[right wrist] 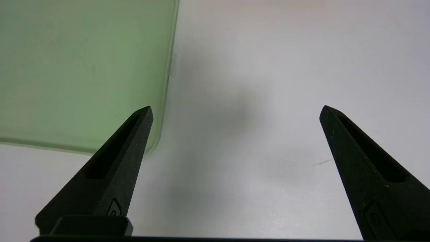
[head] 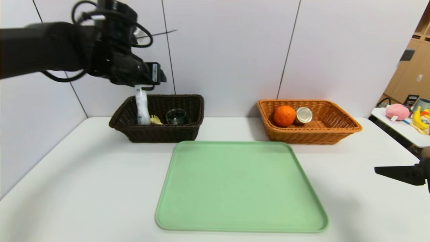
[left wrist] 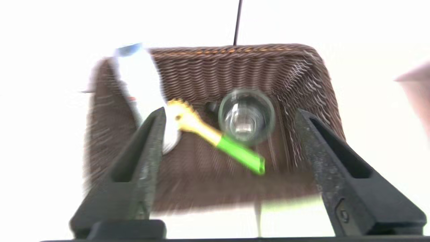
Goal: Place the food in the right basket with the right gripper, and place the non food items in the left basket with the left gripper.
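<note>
Five task items, all in baskets. Three non-food ones are in the dark brown left basket (head: 161, 135): white bottle (head: 142, 109), pasta spoon (left wrist: 201, 129), clear glass dish (left wrist: 247, 116). Bottle stands steeply tilted at the basket's left end, cap end above the rim. Spoon lies on the basket floor, yellow pronged head by the bottle's lower part, green handle slanting away from it. Dish sits near the spoon, on the side away from the bottle, round opening facing up.

Two food items are in the orange-tan right basket (head: 312, 136): orange fruit (head: 284, 116) toward its left end, tin can (head: 303, 115) just to the right of the fruit, lid facing the head camera.

Left hand (left wrist: 230, 112) is over the left basket, fingers wide apart, nothing gripped. One fingertip overlaps the bottle in the left wrist view; can't tell if they touch. Right hand (right wrist: 237, 107) is moving over the right side of the table (head: 84, 185), fingers wide, nothing gripped, just off the near right corner of the tray.

Green tray (head: 240, 188) lies flat on the table, in front of and between both baskets. Pink plush (head: 397, 111) and yellow banana (head: 419, 118) are on a separate white surface (head: 389, 115) at far right.
</note>
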